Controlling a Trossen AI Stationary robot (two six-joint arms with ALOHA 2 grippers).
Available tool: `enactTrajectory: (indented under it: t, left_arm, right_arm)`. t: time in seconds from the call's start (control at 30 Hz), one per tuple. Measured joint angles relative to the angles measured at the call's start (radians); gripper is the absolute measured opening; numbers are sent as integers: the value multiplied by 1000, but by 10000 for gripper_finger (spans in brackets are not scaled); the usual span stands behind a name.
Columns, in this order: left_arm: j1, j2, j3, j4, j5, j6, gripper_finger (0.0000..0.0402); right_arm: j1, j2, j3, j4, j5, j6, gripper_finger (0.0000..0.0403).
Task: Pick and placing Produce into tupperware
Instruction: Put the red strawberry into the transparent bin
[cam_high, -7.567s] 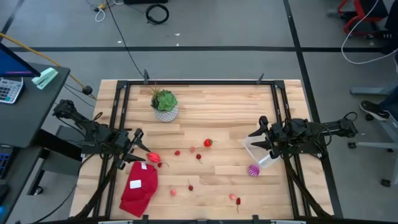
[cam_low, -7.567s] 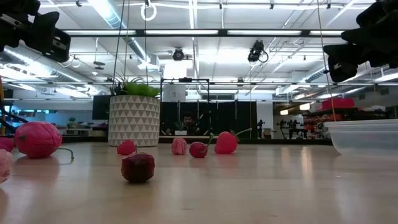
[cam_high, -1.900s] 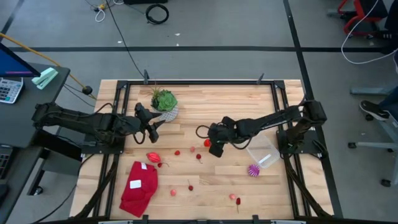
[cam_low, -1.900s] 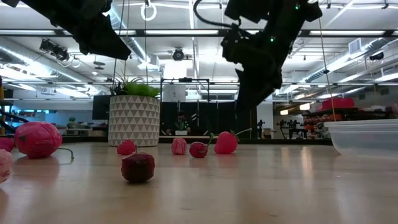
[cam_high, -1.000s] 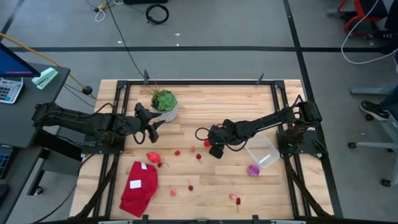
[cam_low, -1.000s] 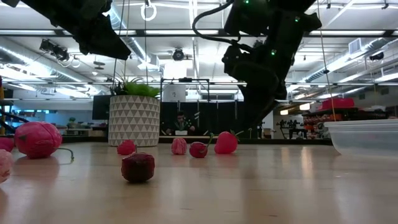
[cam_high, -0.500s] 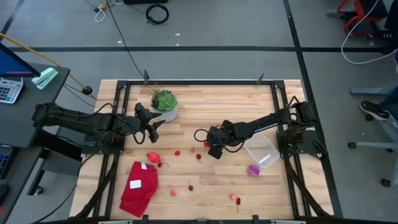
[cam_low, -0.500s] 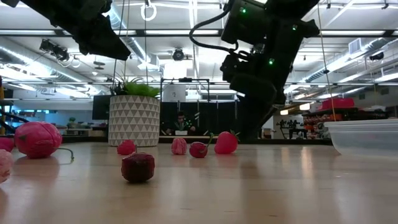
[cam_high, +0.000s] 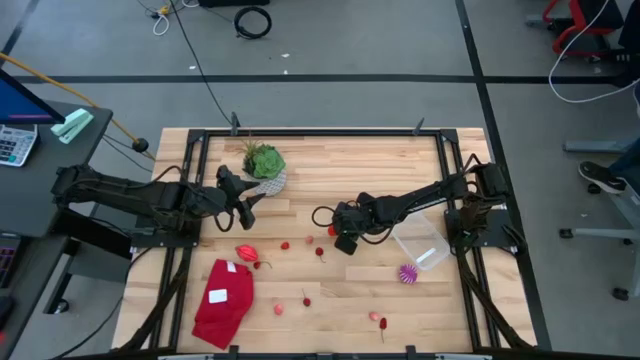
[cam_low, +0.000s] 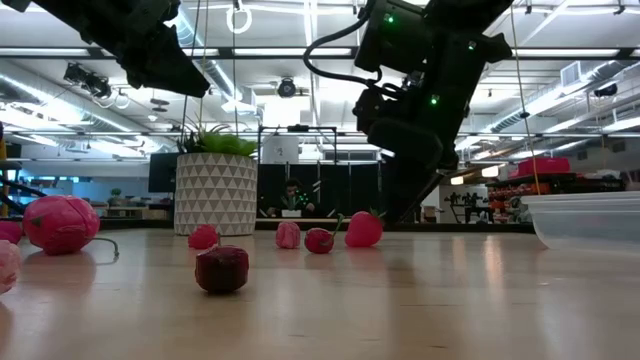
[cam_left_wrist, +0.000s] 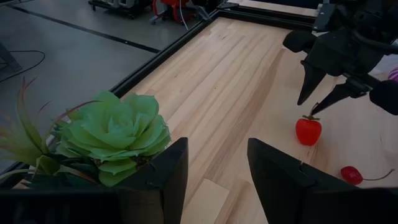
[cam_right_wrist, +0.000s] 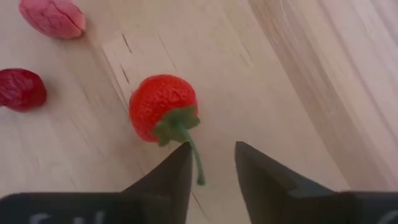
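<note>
While the left gripper (cam_left_wrist: 214, 180) is idling spread by the plant (cam_left_wrist: 112, 134), the right gripper (cam_right_wrist: 210, 163), fingers parted, is hanging over the strawberry (cam_right_wrist: 163, 107), needing to straddle its body, not the stem.

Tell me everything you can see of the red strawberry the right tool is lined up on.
The small glossy red plastic-looking strawberry has a green leafy cap and a thin green stem, and lies on its side on the pale wooden table, near its middle. The stem points toward the right tool, whose open fingers sit just short of the fruit, one on each side of the stem; neither appears to touch it. A pink lobed piece and a dark red wrinkled piece lie apart from it.
</note>
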Motion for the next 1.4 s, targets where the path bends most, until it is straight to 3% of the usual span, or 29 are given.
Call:
enactTrajectory:
  t: [0.23, 0.8, 1.1, 1.4]
  left_arm:
    - [0, 0, 0, -1, 0, 0, 172]
    - [0, 0, 0, -8, 0, 1, 172]
    - [0, 0, 0, -14, 0, 1, 172]
    - [0, 0, 0, -31, 0, -2, 173]
  right_arm:
    - [0, 0, 0, 2, -42, -2, 13]
    - [1, -9, 1, -9, -12, -16, 3]
    - [3, -102, 142, -354, 87, 128, 2]
    - [100, -208, 225, -792, -45, 433, 0]
